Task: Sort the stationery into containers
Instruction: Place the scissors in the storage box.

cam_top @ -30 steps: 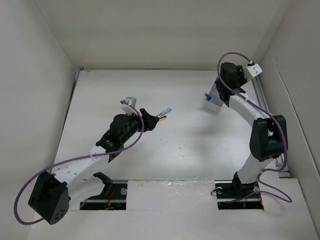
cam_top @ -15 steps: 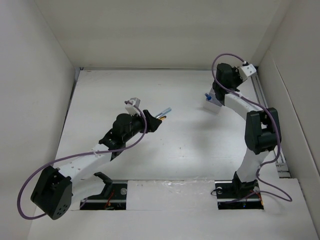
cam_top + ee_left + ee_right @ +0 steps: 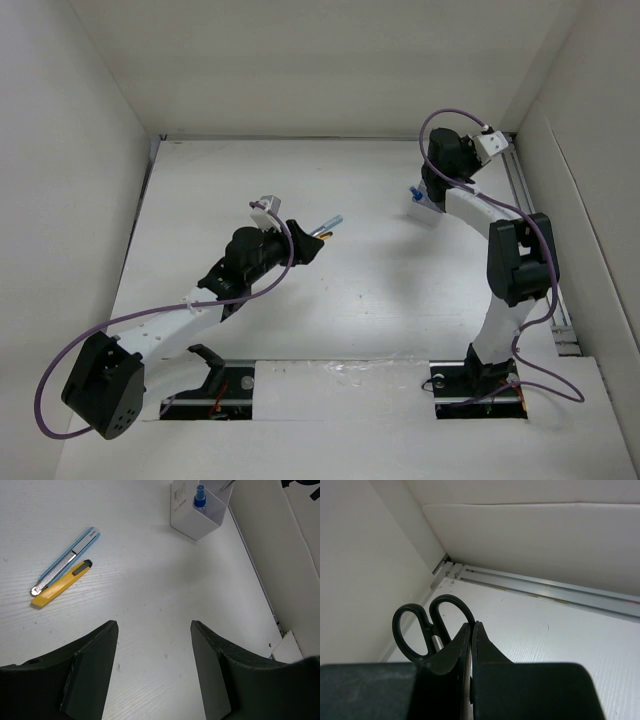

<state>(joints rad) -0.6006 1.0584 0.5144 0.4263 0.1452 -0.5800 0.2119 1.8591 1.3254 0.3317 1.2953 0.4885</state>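
My left gripper (image 3: pixel 154 625) is open and empty, hovering low over the table. Ahead and to its left a silver-blue utility knife and a short yellow one (image 3: pixel 60 584) lie side by side; both also show just past that gripper (image 3: pixel 310 240) from above. The white container (image 3: pixel 197 520) stands at the back right, with a blue-capped bottle (image 3: pixel 199 494) upright in it. Over that container (image 3: pixel 428 210) hangs my right gripper (image 3: pixel 432 190). Its jaws (image 3: pixel 471 624) are shut on the black-handled scissors (image 3: pixel 433 629), handle rings sticking out past the fingertips.
White walls box in the table on the left, back and right. A metal rail (image 3: pixel 545 587) runs along the table's right edge, close behind the right gripper. Both arm bases sit at the near edge.
The right arm has folded in and its wrist has shifted a little left over the container. The left arm has hardly moved.
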